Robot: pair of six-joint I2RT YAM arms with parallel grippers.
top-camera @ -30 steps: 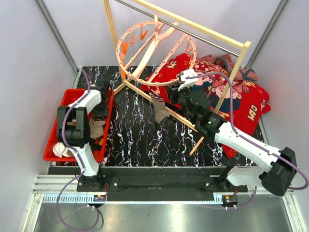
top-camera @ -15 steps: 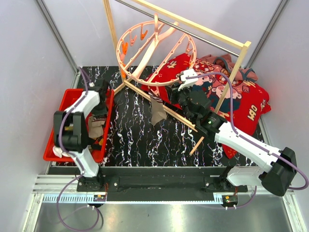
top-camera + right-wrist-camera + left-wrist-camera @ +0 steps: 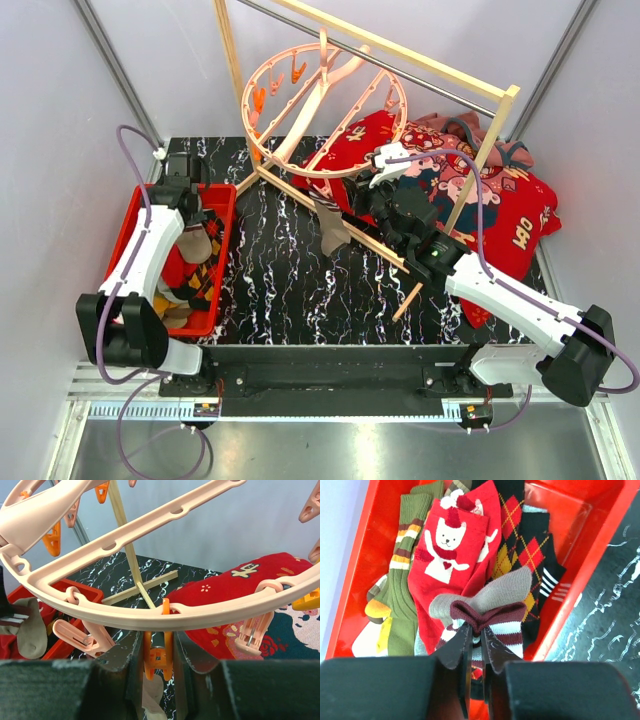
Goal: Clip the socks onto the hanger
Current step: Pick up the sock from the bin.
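Note:
Over the red bin [image 3: 355, 565] my left gripper [image 3: 479, 630] is shut on the maroon cuff of a maroon-and-white striped sock [image 3: 507, 625]. Under it lie a red bear sock [image 3: 452, 545], a dark argyle sock [image 3: 525, 545], an olive sock [image 3: 405, 580] and a grey one [image 3: 495, 592]. From above, the left gripper [image 3: 190, 222] hangs over the bin [image 3: 226, 205]. My right gripper [image 3: 157, 639] is shut on an orange clip [image 3: 157, 656] under the pink hanger ring [image 3: 210, 607]. A grey-taupe sock [image 3: 328, 228] dangles from that clip, below the hanger [image 3: 316, 96].
The pale wooden rack frame [image 3: 400, 58] carries the hanger, and its foot bar [image 3: 375, 245] crosses the black marble table. A red cartoon-printed cloth [image 3: 505, 205] lies at the back right. Pink clips [image 3: 75, 632] hang from the ring beside the right gripper.
My left gripper closed on the striped sock and lifted it, and the left arm's elbow swung back toward the near edge. The right gripper stayed on its clip.

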